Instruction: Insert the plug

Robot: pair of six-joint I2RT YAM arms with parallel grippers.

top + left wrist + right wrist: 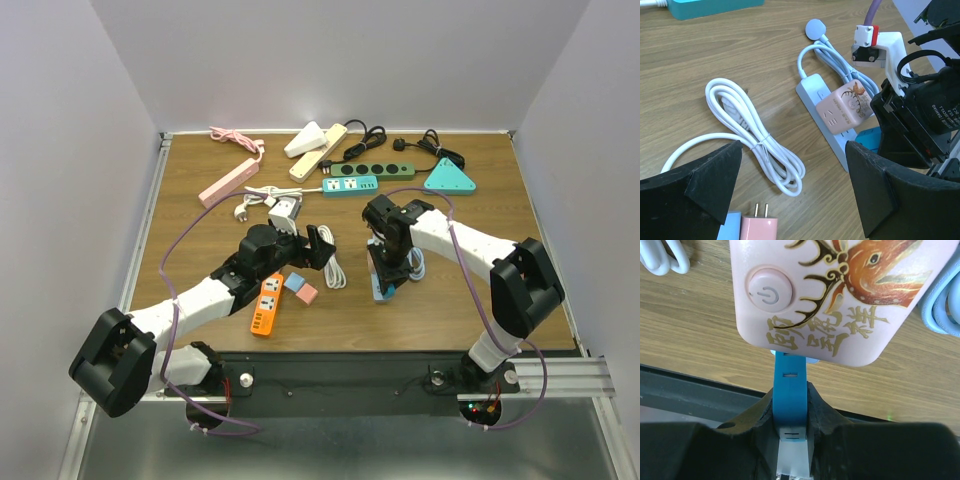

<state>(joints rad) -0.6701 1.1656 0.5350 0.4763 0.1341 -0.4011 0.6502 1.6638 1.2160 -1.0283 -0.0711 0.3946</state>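
Note:
My right gripper [790, 432] is shut on a bright blue plug [789, 400]. It holds the plug over the near end of a pale blue power strip [816, 90], right beside the pink cube adapter [840, 295] with a deer print that sits on that strip. The pink cube also shows in the left wrist view [842, 107], with the blue plug [871, 140] just below it. In the top view the right gripper [386, 272] stands right of centre. My left gripper [318, 243] is open and empty, hovering over a coiled white cable left of the strip.
A coiled white cable [755, 132] lies left of the strip. A pink plug [759, 227] and a blue block [730, 227] lie below the left gripper, by an orange power strip [266, 305]. Teal [350, 185], green [380, 172], pink [230, 182] and cream [315, 145] strips line the back.

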